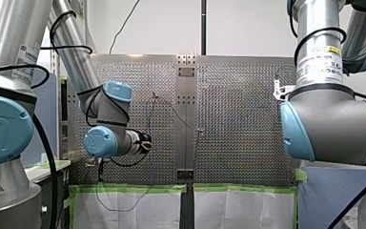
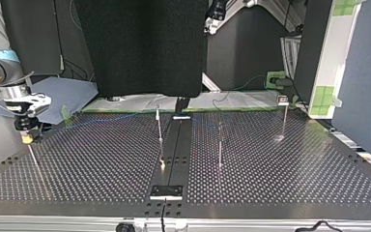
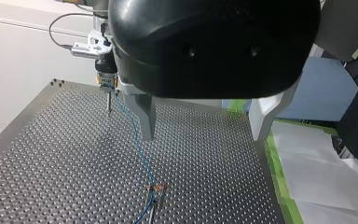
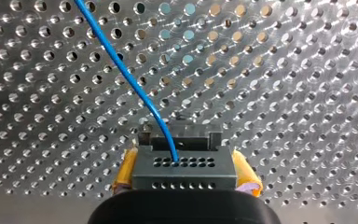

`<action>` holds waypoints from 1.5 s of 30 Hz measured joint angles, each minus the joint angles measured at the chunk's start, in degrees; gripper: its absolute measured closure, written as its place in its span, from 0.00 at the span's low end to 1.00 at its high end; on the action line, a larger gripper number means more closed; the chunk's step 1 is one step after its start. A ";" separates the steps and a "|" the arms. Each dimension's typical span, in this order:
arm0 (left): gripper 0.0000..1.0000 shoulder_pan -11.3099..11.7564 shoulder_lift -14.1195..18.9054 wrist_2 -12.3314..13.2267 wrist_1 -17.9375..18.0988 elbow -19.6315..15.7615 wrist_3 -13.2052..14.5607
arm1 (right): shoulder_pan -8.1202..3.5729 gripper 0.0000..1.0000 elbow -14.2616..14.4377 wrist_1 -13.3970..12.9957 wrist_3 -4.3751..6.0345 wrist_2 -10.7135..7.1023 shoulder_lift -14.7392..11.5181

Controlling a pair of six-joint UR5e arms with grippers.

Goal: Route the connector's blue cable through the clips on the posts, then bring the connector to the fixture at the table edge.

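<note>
In the right wrist view a grey connector point(image 4: 184, 169) sits between the yellow pads point(image 4: 125, 171) of my right gripper point(image 4: 186, 173), which is shut on it. The blue cable point(image 4: 130, 84) leaves the connector's face and runs out over the perforated plate. In the top view my right gripper point(image 2: 27, 131) hovers above a thin post point(image 2: 33, 157) at the view's left. In the left wrist view my left gripper point(image 3: 204, 133) is open and empty above the plate. Ahead of it the blue cable point(image 3: 137, 144) runs from my right gripper point(image 3: 106, 85) down to a clip point(image 3: 156, 187) on a post.
Four thin posts point(image 2: 159, 126) point(image 2: 220, 145) point(image 2: 284, 121) stand across the perforated table point(image 2: 280, 183). A dark centre rail point(image 2: 176, 145) ends in a small block point(image 2: 165, 192) at the near edge. Green tape point(image 1: 133, 188) and white sheets line the table's edge.
</note>
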 joint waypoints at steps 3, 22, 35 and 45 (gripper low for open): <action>0.01 -0.02 0.01 -0.20 -0.01 0.00 -0.01 | 0.07 1.00 -0.01 -0.58 0.34 -0.04 0.02; 0.01 0.01 0.00 -0.66 -0.95 -0.07 0.00 | 0.44 1.00 0.70 -1.77 0.38 -0.25 0.28; 0.01 -0.02 -0.01 -1.25 -0.93 -0.08 -0.22 | 0.62 1.00 0.79 -2.89 0.18 -0.57 0.62; 0.01 -0.03 0.00 -1.28 -1.15 -0.08 -0.20 | 0.78 1.00 0.86 -3.33 0.18 -0.73 1.23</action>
